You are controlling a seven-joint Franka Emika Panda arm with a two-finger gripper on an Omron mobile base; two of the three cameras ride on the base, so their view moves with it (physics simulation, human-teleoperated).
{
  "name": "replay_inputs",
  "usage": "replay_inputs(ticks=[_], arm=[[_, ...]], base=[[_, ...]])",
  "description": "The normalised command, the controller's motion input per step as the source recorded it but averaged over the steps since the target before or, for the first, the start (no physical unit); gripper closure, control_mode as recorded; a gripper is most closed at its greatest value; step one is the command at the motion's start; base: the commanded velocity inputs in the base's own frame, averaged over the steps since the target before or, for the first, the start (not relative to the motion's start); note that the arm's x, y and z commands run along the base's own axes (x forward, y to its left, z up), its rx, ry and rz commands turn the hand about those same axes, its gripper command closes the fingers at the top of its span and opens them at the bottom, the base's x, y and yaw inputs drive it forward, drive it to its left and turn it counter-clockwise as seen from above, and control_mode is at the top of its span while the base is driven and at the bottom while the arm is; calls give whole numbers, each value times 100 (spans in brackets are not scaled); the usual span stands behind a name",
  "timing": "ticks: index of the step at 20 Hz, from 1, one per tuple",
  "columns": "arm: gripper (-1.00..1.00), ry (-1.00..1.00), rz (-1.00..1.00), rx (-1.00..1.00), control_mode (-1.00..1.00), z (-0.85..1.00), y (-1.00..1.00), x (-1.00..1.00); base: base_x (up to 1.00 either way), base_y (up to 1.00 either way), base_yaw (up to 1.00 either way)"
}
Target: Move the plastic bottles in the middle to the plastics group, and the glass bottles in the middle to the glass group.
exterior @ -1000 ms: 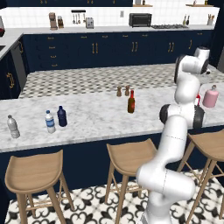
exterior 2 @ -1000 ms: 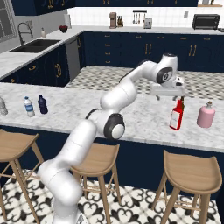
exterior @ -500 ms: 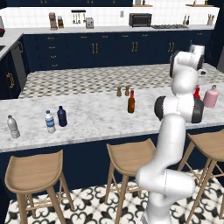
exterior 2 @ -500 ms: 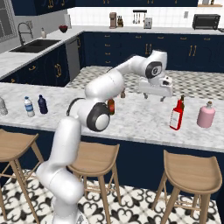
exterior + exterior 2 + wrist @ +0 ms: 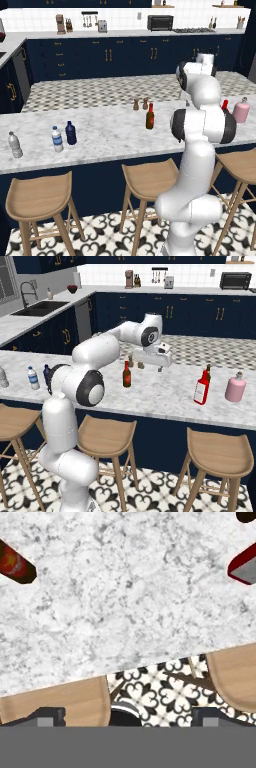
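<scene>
My gripper (image 5: 148, 367) hangs open over the marble island, empty, between the slim brown bottle with a reddish neck (image 5: 127, 375) and the red flat-sided bottle (image 5: 201, 389). In the hand view its fingertips (image 5: 49, 714) stand wide apart, with the brown bottle (image 5: 15, 564) at upper left and the red bottle (image 5: 243, 567) at upper right. The red bottle stands next to a squat pink bottle (image 5: 235, 388), with a dark amber bottle (image 5: 208, 373) just behind it. At the left end the navy bottle (image 5: 71, 133) stands beside a blue-labelled water bottle (image 5: 57, 139) and a greyish clear one (image 5: 15, 145).
Two small brown shakers (image 5: 140, 104) stand at the island's far edge behind the brown bottle. Wooden stools (image 5: 106, 437) line the near side under the counter edge (image 5: 150, 415). A sink (image 5: 37, 306) sits on the back left counter.
The arm has swung left along the island, away from the red bottle toward the brown one. The gripper stays open and empty; no bottle has moved.
</scene>
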Motion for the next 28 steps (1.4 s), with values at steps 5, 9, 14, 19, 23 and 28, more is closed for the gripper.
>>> replay_inputs(ticks=[5,9,14,19,23,28], arm=[[-100,7,6,-7,-100,11,99,27],[-100,12,18,-1,-100,1,88,52],[-100,15,26,0,-100,-3,65,64],[-100,3,27,2,-100,-21,41,52],[-100,0,4,4,-100,-21,10,60],[-100,0,0,18,-100,-20,-5,31]], base=[[0,0,0],[0,0,0],[0,0,0],[0,0,0],[0,0,0],[0,0,0]])
